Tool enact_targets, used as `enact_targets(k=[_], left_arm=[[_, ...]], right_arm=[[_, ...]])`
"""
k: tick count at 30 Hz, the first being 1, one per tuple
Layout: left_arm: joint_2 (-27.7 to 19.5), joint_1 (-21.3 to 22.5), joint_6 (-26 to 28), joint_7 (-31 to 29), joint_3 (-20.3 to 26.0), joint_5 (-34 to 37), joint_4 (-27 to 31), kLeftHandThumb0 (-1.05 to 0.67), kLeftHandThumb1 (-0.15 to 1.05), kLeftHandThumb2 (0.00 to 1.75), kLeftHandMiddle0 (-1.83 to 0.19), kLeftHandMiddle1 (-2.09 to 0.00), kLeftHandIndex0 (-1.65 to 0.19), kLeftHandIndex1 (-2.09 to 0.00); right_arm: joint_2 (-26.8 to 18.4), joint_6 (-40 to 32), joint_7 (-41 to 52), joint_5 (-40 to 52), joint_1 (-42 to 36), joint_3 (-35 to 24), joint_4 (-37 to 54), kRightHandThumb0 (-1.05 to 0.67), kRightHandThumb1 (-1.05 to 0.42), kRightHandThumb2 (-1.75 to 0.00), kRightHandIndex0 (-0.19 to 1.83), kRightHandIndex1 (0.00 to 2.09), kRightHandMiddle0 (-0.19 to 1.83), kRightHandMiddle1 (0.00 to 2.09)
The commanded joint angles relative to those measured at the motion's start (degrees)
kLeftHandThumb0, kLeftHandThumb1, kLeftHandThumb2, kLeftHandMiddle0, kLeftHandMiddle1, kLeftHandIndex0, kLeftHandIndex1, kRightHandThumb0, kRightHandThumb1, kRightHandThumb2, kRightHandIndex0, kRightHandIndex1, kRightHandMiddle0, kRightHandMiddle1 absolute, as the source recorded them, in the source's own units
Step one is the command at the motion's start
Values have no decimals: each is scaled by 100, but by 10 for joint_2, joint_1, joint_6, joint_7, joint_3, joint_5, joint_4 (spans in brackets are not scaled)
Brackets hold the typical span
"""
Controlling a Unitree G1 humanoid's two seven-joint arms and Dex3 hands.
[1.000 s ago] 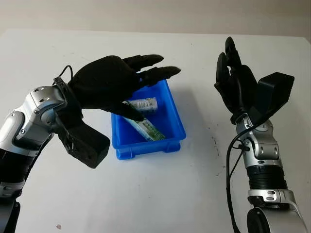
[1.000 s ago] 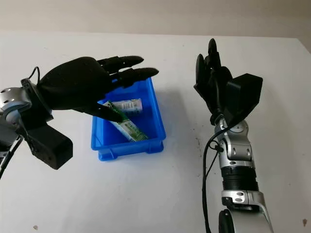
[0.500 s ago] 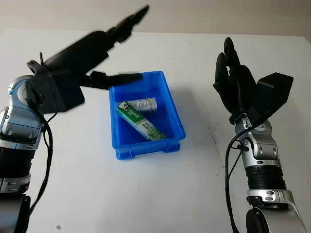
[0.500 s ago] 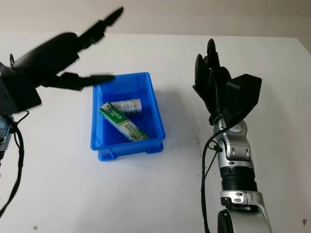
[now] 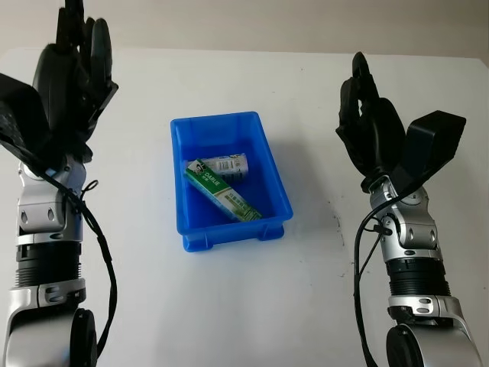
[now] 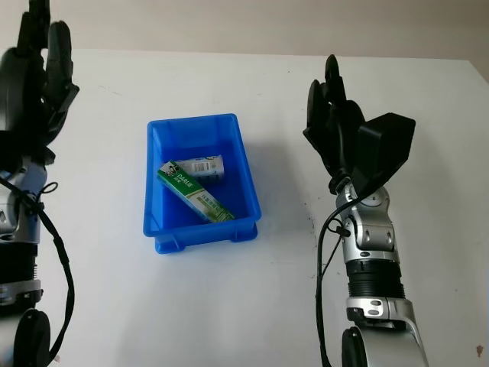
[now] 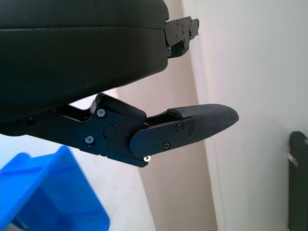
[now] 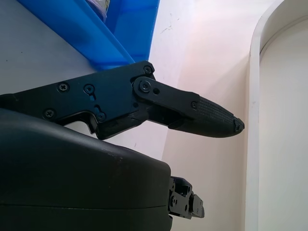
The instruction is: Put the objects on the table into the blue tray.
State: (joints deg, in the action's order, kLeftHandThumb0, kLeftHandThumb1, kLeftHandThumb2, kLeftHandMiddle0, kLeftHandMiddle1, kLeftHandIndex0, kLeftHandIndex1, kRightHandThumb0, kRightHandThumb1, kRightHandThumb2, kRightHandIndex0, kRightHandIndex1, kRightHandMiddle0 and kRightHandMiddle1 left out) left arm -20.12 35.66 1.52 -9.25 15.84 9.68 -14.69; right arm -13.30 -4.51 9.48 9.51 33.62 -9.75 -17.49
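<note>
With the green box [image 5: 223,193] and small white container [image 5: 228,164] lying inside the blue tray [image 5: 271,174], the left hand [image 5: 67,86] and right hand [image 5: 368,126] are hovering open and empty beside it, so simply parking both suffices.

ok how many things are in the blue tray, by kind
green and white carton: 1
white can or small bottle with a green label: 1
total: 2, both inside the blue tray
</note>
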Motion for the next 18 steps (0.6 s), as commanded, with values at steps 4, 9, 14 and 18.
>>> enact_targets(k=[4, 9, 14, 18], left_arm=[[26, -27, -36, 3, 1, 9, -34, -74, 105, 66, 19, 0, 19, 0], [48, -43, -36, -1, 3, 29, -52, -76, 105, 65, 19, 0, 19, 0], [54, -44, -50, -10, -2, 28, -91, -75, 105, 66, 19, 0, 19, 0], [60, -32, -56, -7, 0, 32, -110, -76, 105, 67, 19, 0, 19, 0]], right_arm=[[3, 12, -7, 2, 12, -6, -9, -73, -105, -75, -19, 0, -19, 0], [3, 18, -8, 5, 20, -7, -21, -74, -105, -75, -19, 0, -19, 0], [2, 20, -5, 8, 24, -7, -28, -76, -105, -74, -19, 0, -19, 0], [3, 19, -9, 7, 23, -7, -25, -75, -105, -74, -19, 0, -19, 0]])
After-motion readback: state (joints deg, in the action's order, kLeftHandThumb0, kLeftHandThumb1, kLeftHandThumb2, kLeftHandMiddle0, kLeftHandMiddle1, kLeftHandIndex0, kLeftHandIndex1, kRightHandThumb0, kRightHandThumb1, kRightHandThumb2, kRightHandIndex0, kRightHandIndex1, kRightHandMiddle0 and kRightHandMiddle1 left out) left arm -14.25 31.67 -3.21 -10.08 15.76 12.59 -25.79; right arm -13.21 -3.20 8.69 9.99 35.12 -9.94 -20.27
